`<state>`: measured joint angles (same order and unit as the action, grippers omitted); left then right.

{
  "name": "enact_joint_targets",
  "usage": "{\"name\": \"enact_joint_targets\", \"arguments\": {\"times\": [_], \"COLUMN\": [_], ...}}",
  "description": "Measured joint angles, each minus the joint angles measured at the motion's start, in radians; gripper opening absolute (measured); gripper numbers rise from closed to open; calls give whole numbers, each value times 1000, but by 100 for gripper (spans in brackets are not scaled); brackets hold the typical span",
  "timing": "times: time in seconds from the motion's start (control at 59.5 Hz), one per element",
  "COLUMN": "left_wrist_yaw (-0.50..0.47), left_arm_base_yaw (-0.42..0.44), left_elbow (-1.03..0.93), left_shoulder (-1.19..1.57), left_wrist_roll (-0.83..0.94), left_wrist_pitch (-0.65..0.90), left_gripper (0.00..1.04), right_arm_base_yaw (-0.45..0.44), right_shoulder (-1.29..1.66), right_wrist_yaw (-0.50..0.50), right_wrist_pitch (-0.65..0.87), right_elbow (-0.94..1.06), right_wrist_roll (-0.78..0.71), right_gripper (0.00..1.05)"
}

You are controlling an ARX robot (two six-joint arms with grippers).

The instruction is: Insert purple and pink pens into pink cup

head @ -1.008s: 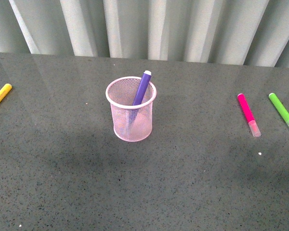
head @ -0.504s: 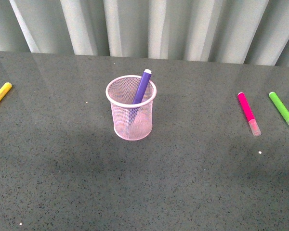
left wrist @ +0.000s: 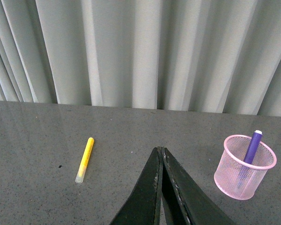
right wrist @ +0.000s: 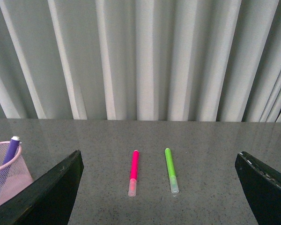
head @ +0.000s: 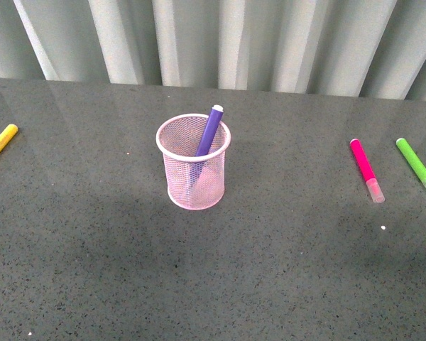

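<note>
Currently leaning inside cup (head: 193, 177): purple pen (head: 209, 132), top poking above rim. Flat on surface (head: 270, 270), well right of cup: pink pen (head: 364, 165), near green pen (head: 415, 162). Far left: yellow pen (head: 0, 144). Left tool (left wrist: 160, 154) pressed together, empty; right tool (right wrist: 159, 161) spread wide, empty.

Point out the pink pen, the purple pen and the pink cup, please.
pink pen (head: 363, 160), front view, middle of the barrel.
purple pen (head: 211, 128), front view, barrel above the cup rim.
pink cup (head: 212, 177), front view, mesh wall.
</note>
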<state>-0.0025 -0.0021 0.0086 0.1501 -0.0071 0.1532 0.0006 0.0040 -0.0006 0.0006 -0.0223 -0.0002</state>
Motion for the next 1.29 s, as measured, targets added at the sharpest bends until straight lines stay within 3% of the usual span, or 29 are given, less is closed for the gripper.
{"name": "enact_joint_targets", "arguments": {"times": [0.101, 0.403, 0.588, 0.621, 0.672, 0.756, 0.89, 1.075, 1.293], "left_wrist_yaw": [2, 2, 2, 2, 2, 2, 2, 2, 2], "left_arm_base_yaw": [0, 0, 0, 0, 0, 0, 0, 0, 0], "left_elbow": [0, 0, 0, 0, 0, 0, 0, 0, 0], "left_shoulder": [-123, -146, -146, -146, -146, -146, -146, -146, -146], "left_wrist_roll": [1, 1, 1, 1, 1, 2, 3, 3, 3], "left_wrist_pitch": [-146, -153, -153, -153, -153, -153, -153, -153, -153], "left_gripper": [4, 6, 44, 51, 60, 78, 100, 98, 98], "right_arm_base_yaw": [0, 0, 2, 1, -38, -146, -182, -143, -63], "right_shoulder": [0, 0, 3, 39, 150, 444, 877, 1290, 1542], "right_wrist_yaw": [0, 0, 11, 71, 81, -3, -40, 38, 78], "right_wrist_pitch": [0, 0, -5, -80, -143, -37, 120, 204, 161], "right_elbow": [0, 0, -2, -27, -66, -114, -250, -456, -687], "right_wrist_roll": [0, 0, 4, 59, 162, 314, 297, 177, 31], "right_gripper": [98, 98, 98, 98, 98, 98, 98, 98, 98]}}
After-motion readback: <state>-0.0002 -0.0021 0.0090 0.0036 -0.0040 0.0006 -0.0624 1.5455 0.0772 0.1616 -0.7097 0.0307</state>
